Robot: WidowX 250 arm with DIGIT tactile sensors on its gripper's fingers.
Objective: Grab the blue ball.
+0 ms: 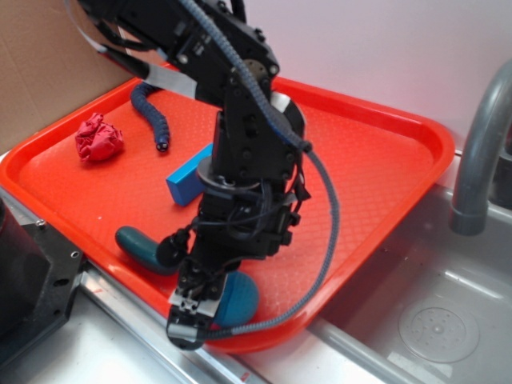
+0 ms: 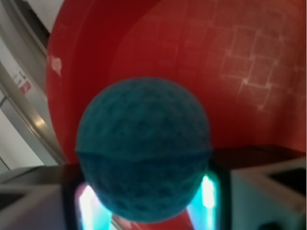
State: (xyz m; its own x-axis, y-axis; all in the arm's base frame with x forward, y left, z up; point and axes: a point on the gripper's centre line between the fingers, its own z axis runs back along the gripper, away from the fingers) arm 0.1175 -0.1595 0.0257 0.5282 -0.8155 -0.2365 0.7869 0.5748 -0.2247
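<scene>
A WidowX arm reaches down at the near rim of the red tray (image 1: pixel 376 200), its claw (image 1: pixel 192 308) set around the blue ball (image 2: pixel 144 153), which sits between the fingers at the tray's front edge. Whether the fingers already press it cannot be told. The close should be slow and centred on the ball's widest line, since a round, dimpled ball would likely squirt out if pinched off-centre.
</scene>
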